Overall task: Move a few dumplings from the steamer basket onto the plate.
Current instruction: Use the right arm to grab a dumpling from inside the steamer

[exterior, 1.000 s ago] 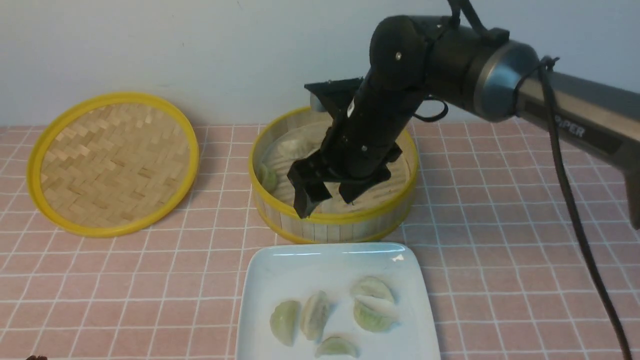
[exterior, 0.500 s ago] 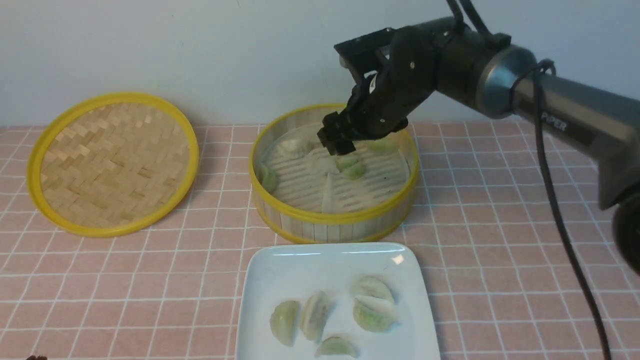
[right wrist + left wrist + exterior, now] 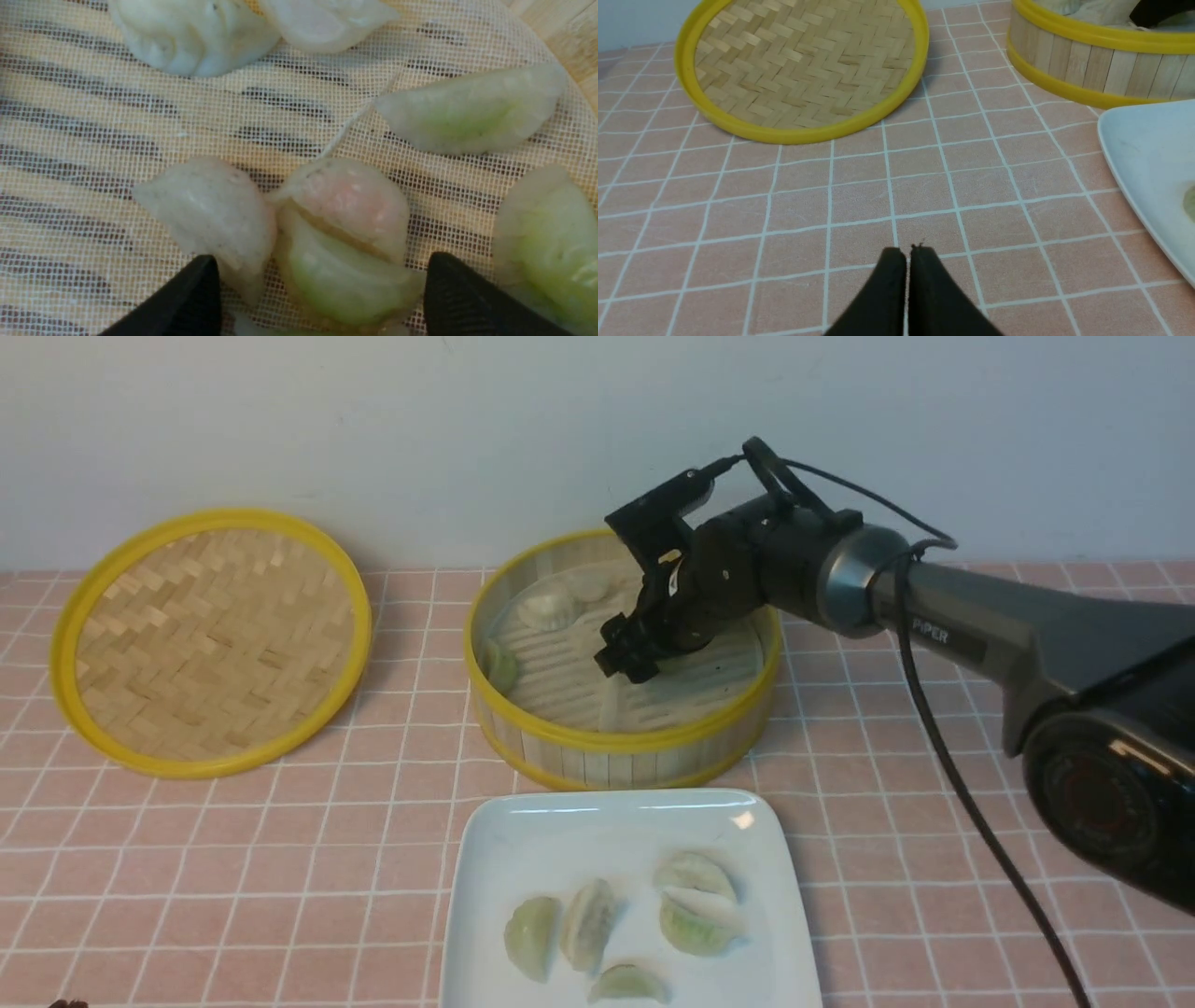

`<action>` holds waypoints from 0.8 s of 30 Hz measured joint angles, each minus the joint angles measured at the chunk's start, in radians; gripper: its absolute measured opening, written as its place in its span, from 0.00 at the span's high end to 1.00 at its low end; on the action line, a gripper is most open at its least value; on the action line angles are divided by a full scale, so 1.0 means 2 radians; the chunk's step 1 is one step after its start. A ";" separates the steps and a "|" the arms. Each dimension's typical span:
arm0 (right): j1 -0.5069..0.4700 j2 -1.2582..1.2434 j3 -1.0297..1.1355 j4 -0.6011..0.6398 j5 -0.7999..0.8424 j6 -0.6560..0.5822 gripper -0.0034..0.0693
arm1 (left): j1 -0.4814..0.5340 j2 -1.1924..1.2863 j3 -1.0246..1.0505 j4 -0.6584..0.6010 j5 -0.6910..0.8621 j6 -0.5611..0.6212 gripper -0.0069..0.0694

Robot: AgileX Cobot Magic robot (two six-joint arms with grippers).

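Note:
The steamer basket (image 3: 616,747) stands mid-table with dumplings (image 3: 549,609) on its mesh liner. My right gripper (image 3: 624,658) reaches down inside it, open. In the right wrist view its fingertips (image 3: 205,280) straddle a green-white dumpling (image 3: 341,261) lying against a pinkish one (image 3: 350,200). A paler dumpling (image 3: 210,219) sits by one fingertip. The white plate (image 3: 523,840) in front of the basket carries several dumplings (image 3: 588,924). My left gripper (image 3: 906,254) is shut and empty, low over the tiled cloth, out of the front view.
The flat woven basket lid (image 3: 210,639) lies at the left. More dumplings (image 3: 472,112) lie around the right gripper inside the basket. A wall stands close behind the basket. The right arm's cable (image 3: 971,803) hangs over the table's right side.
The right gripper rose from the basket's near side, swung toward the back, then came down low over the dumplings in the middle. The plate's dumplings have not moved.

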 joint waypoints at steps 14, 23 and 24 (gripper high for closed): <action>0.000 -0.046 0.000 0.010 0.098 0.014 0.92 | 0.000 0.000 0.000 0.000 0.000 0.000 0.92; 0.000 -0.104 -0.001 0.010 0.133 -0.004 0.97 | 0.000 0.000 0.000 0.000 0.000 0.000 0.92; 0.000 -0.100 -0.001 0.010 0.144 -0.013 0.97 | 0.000 0.000 0.000 0.000 0.000 0.000 0.92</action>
